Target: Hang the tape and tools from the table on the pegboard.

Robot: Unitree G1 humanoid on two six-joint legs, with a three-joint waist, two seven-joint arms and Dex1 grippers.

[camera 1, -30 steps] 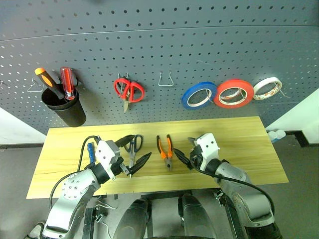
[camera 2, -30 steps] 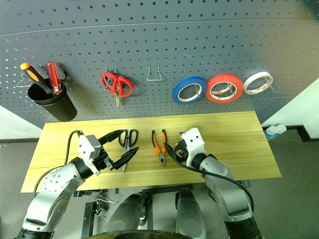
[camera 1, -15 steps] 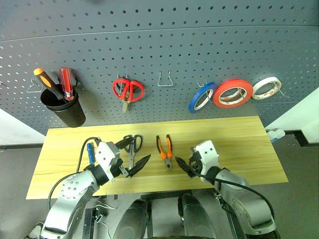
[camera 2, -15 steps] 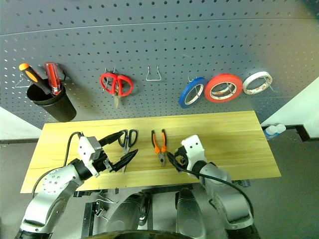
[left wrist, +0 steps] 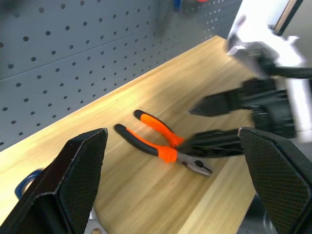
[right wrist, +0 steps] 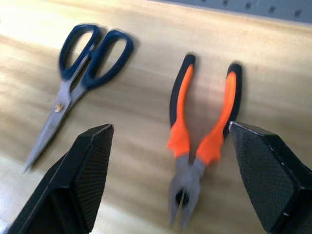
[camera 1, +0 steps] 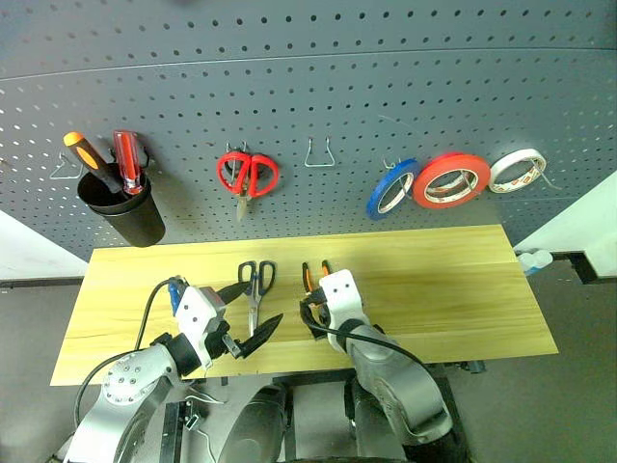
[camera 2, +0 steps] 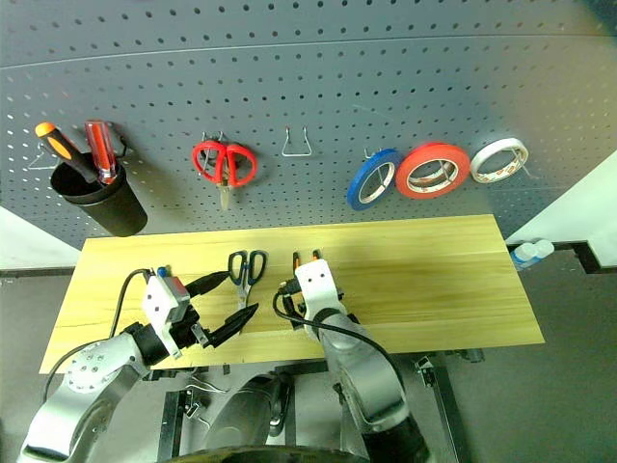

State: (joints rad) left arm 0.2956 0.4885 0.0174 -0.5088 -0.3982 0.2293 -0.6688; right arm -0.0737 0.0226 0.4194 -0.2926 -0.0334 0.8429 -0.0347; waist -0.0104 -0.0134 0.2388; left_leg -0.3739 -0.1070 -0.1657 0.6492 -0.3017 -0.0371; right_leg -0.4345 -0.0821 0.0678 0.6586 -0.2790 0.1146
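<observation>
So the blue tape [camera 1: 390, 188] is already up on the pegboard [camera 1: 308, 106], hanging on a hook just left of the red-orange roll [camera 1: 450, 179], with the white roll [camera 1: 517, 170] further right. Also on the board: red scissors [camera 1: 248, 175] on a hook, an empty wire hook [camera 1: 319, 153] just right of them, and over on the far left a black cup [camera 1: 123, 209] with an orange screwdriver [camera 1: 87, 158] and a red one [camera 1: 128, 160] stuck in it. The rest of the tools lie on the table [camera 1: 463, 280], from its left part to about the middle. The dark-handled scissors [camera 1: 254, 287] lie with handles toward the board and blades pointing to the near edge. The pliers [right wrist: 200, 134] sit just right of them, handles to the far side, nose to the near edge. The right gripper [camera 1: 310, 318] hangs right over the pliers with its fingers spread wide, one on each side in the wrist view; I can't tell if it's touching them. The left gripper [camera 1: 248, 313] is spread wide too, hovering at the near edge by the scissor blades, holding nothing. The little blue screwdriver [camera 1: 174, 292] is only partly visible, poking out behind the left arm.
</observation>
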